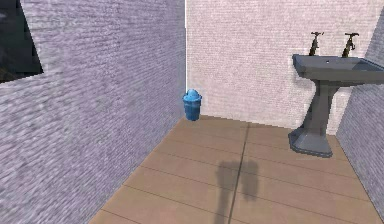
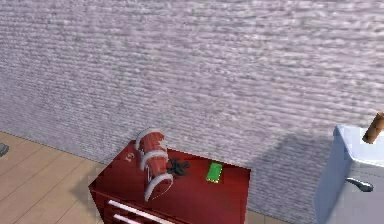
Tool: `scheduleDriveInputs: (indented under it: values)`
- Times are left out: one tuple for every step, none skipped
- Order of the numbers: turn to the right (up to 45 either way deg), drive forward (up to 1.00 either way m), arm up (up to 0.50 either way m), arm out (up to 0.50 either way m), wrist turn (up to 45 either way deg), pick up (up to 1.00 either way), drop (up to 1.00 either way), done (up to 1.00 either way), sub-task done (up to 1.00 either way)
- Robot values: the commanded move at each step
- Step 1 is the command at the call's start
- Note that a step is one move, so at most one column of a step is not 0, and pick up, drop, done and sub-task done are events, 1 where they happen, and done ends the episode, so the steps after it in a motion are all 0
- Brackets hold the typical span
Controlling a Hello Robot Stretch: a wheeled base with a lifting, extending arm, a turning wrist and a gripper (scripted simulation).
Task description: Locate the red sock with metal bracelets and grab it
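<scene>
A red sock (image 2: pixel 152 165) ringed with pale metal bands lies curled on top of a low dark red cabinet (image 2: pixel 120 192) in the arm side view, left of the cabinet's middle. Right beside the sock is a small dark thing (image 2: pixel 179 167) that I cannot make out. A flat green object (image 2: pixel 213 173) lies further right on the same top.
A white toilet tank (image 2: pixel 352 178) with a brown item (image 2: pixel 373 128) on it stands at the arm side view's right. The forward view has a grey pedestal sink (image 1: pixel 335 72) at right, a blue bin (image 1: pixel 192 105) in the far corner, and bare wooden floor (image 1: pixel 230 170).
</scene>
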Motion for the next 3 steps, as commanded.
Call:
scheduleDriveInputs:
  values:
    - [0.0,0.00,0.00,0.50,0.0,0.00,0.00,0.00,0.00]
    - [0.0,0.00,0.00,0.00,45.0,0.00,0.00,0.00,0.00]
    - [0.0,0.00,0.00,0.00,45.0,0.00,0.00,0.00,0.00]
